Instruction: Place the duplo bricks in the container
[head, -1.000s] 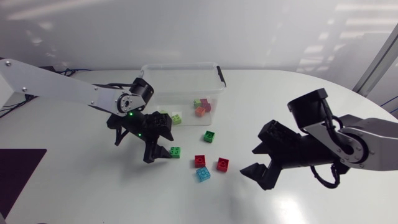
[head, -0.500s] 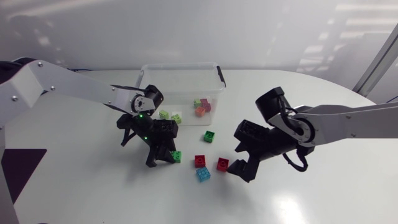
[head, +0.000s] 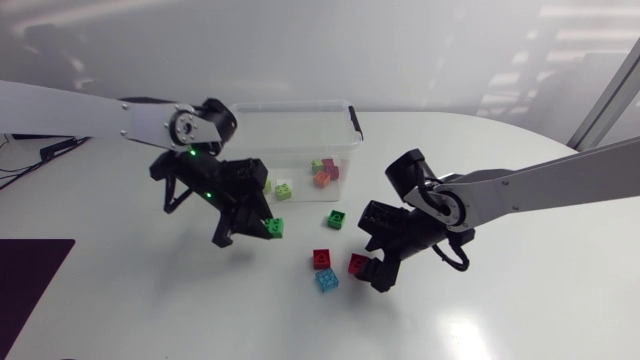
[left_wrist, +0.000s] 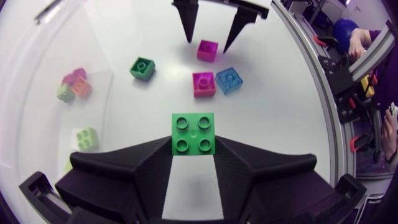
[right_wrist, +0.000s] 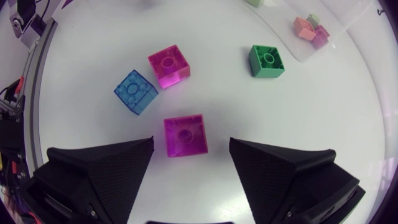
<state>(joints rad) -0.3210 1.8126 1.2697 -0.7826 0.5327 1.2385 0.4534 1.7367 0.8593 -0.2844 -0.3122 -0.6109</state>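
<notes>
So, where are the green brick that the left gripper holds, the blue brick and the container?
held green brick (left_wrist: 193, 134): left wrist view, middle of its studded top.
blue brick (right_wrist: 135, 92): right wrist view, middle of its top face.
container (head: 290, 104): head view, its far rim.

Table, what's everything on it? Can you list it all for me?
container: 1, clear, back of table
clustered bricks: 3, light green, orange, pink, inside container
pale green bricks: 2, by container's near wall
loose green brick: 1, green, before container
magenta bricks: 2, one between right gripper fingers
blue brick: 1, blue, beside them
held green brick: 1, in left gripper
table: 1, white
left gripper: black, shut
right gripper: black, open
</notes>
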